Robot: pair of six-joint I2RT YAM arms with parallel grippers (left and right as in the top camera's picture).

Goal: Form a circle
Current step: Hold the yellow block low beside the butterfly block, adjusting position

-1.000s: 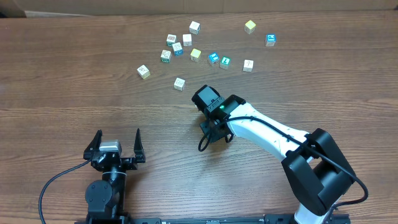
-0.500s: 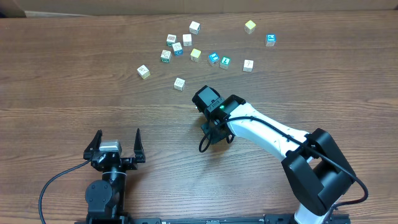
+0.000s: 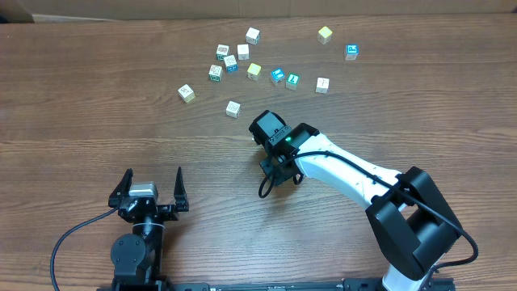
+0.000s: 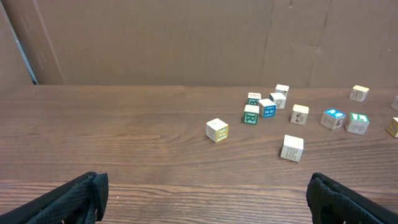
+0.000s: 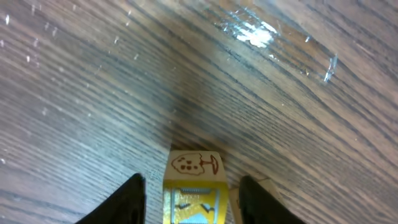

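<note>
Your black two-finger left gripper sits in the lower left of the overhead view. It is released, with its fingers spread wide and holding nothing. In its wrist view only the two dark fingertips show, at the bottom corners. It is well apart from every cube on the brown wood-grain table.

Moving right, a lone cream printed cube lies left of centre. Up and right of it, in the upper middle of the overhead frame, you have the tight clump of small pale printed cubes. A second lone pale cube lies below the clump, apart from it.

Right of the clump, a pale yellow cube, a bright blue-faced cube and a teal-faced cube run in a loose line.

Your black right gripper, on its white arm, points down at the table in the centre of the frame, below that line and well apart from the clump. In its wrist view a yellow-sided cube with a red drawing on its cream top stands between the fingers. Bare table shows on the left side of the cube, so the jaws are loose around it, not clamped.

At the upper right lie a white cube, a plain yellow cube and another blue-faced cube.
</note>
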